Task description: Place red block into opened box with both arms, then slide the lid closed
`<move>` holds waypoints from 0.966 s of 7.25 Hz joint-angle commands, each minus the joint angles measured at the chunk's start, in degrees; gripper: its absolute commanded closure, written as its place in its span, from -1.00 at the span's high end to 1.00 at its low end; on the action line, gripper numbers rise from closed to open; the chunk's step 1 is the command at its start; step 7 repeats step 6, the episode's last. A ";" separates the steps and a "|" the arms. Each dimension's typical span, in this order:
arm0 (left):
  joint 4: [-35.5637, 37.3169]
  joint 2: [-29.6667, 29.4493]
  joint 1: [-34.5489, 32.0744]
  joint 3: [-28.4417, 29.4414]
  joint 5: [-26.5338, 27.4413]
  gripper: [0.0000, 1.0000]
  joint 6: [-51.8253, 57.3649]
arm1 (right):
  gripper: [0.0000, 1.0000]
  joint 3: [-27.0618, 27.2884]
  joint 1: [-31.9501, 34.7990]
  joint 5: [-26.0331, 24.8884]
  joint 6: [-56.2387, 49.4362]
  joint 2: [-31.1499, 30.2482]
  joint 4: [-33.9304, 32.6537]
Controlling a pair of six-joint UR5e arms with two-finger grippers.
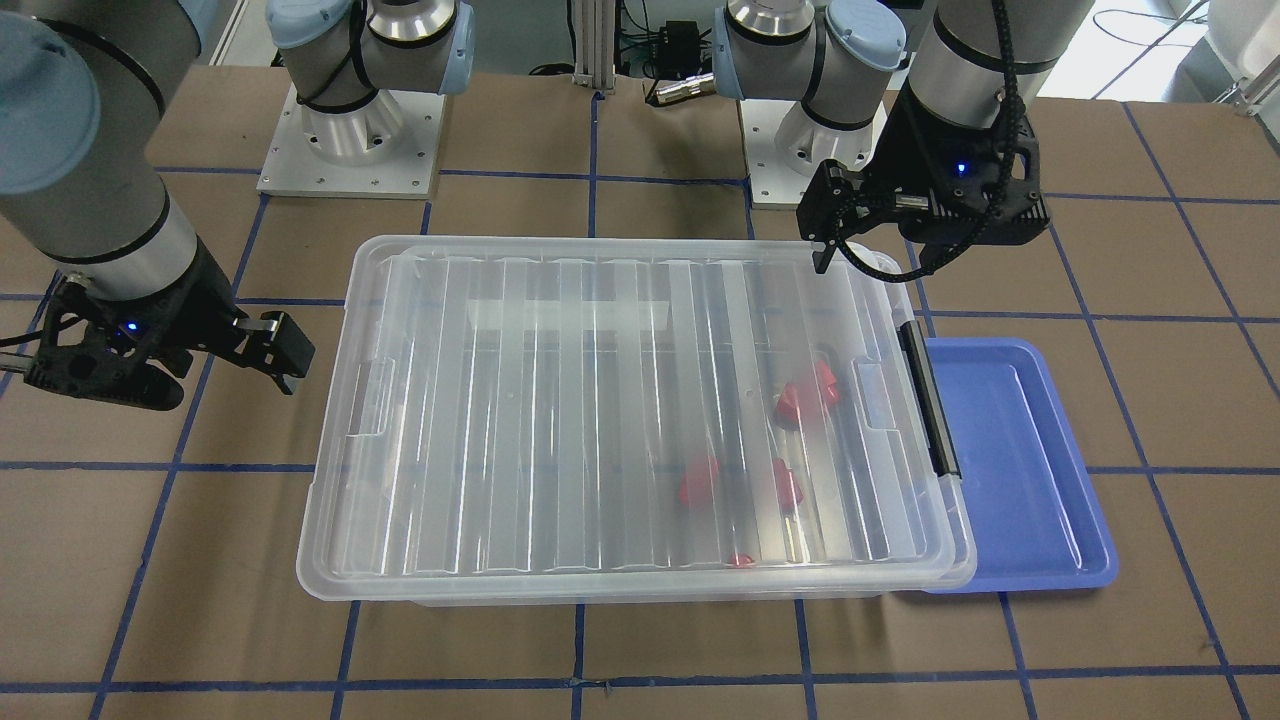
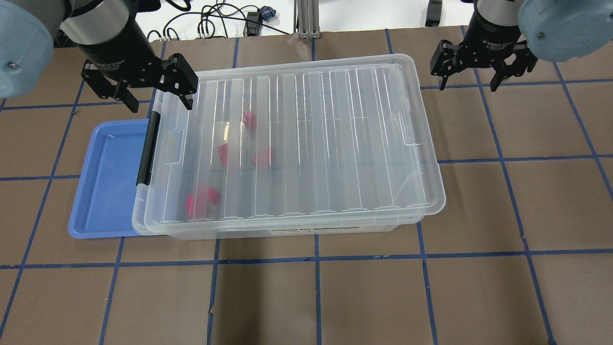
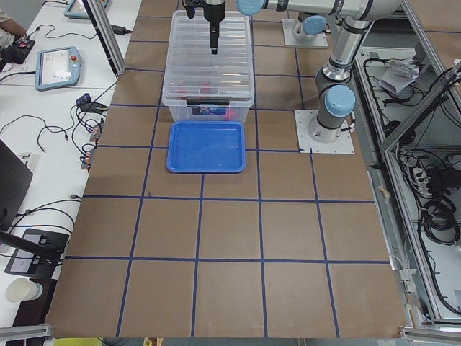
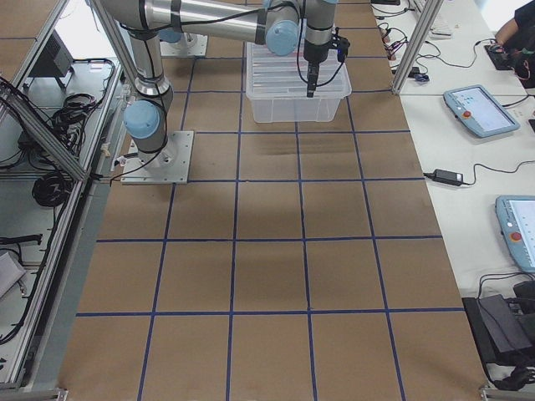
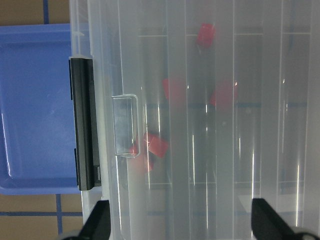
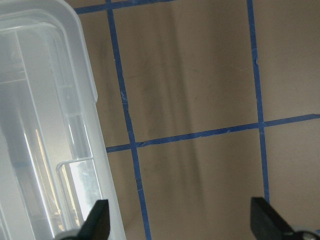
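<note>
Brown paper with blue tape lines covers the table (image 2: 335,297). On it sits the clear box (image 2: 306,230), and the lid (image 2: 335,139) lies on top, almost shut. It seems to stick out a little past the end away from the black bar (image 2: 146,148). One red block (image 2: 262,157) lies inside with a few more like it, near the bar end, next to the blue tray (image 2: 105,182). The left gripper (image 2: 155,96) hangs wide open over the far corner by the bar and holds nothing. The right gripper (image 2: 471,76) is wide open too, empty, over the table just past the middle of the other end. I think the lid needs a slow, flat push toward the bar, kept straight so it does not jam.
</note>
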 commanded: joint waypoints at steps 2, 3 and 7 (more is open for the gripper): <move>-0.02 0.28 0.12 0.02 0.08 1.00 0.00 | 1.00 0.25 0.91 0.36 1.02 -3.72 2.95; -0.02 0.28 0.12 0.02 0.17 1.00 0.00 | 1.00 0.33 1.61 0.36 1.38 -4.51 3.40; -0.11 0.37 0.21 0.11 0.17 1.00 0.00 | 1.00 0.33 2.85 0.36 1.38 -6.36 9.47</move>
